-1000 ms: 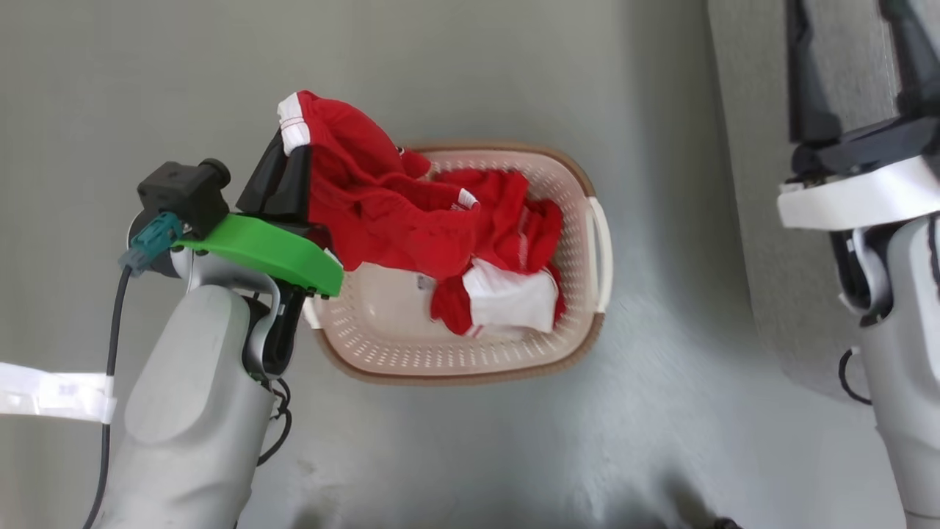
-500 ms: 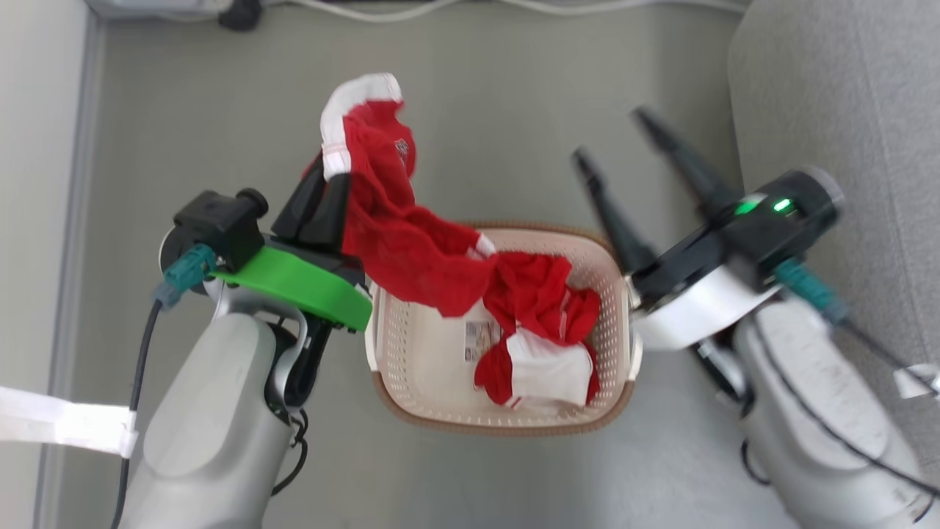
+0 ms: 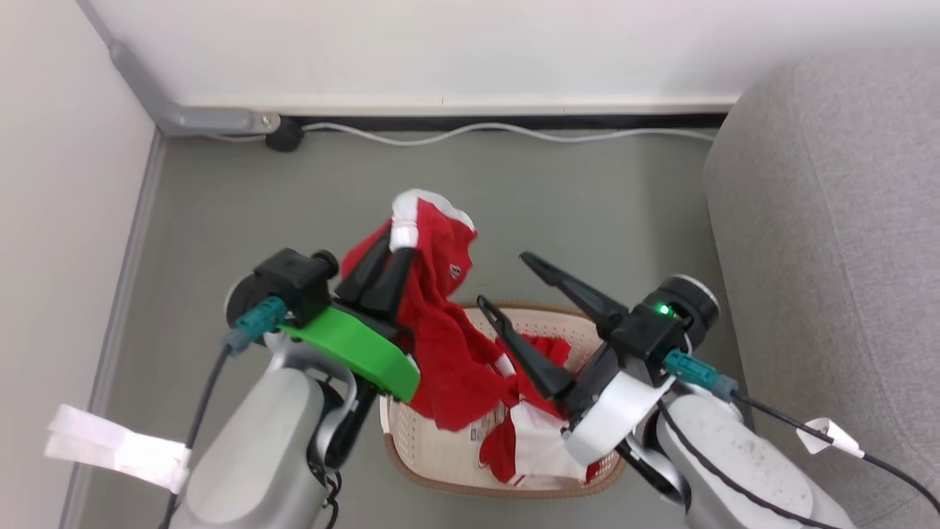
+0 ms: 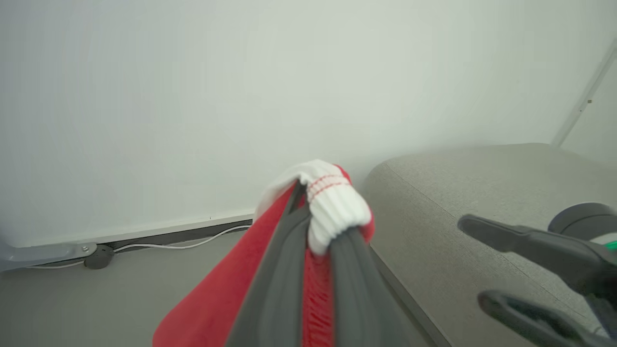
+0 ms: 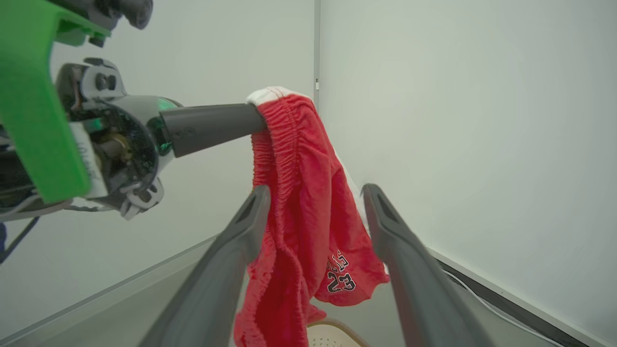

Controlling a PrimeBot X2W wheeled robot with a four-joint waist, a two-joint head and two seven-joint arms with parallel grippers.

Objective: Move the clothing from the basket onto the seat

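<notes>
Clothing (image 3: 440,345) hung limp and light from the left fingers (image 3: 382,283), clamped on its ribbed white waistband (image 4: 332,202), seemingly the surest hold; the right fingers (image 3: 525,360) stood apart, empty.

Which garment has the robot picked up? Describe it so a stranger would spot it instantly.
Left of the grey sofa, a cream basket sits on the floor. Above it a red garment hangs from the left fingers, pinched by its white ribbed band. Unlike the red-and-white pile lying in the basket, it is lifted up and bears a black 23.
</notes>
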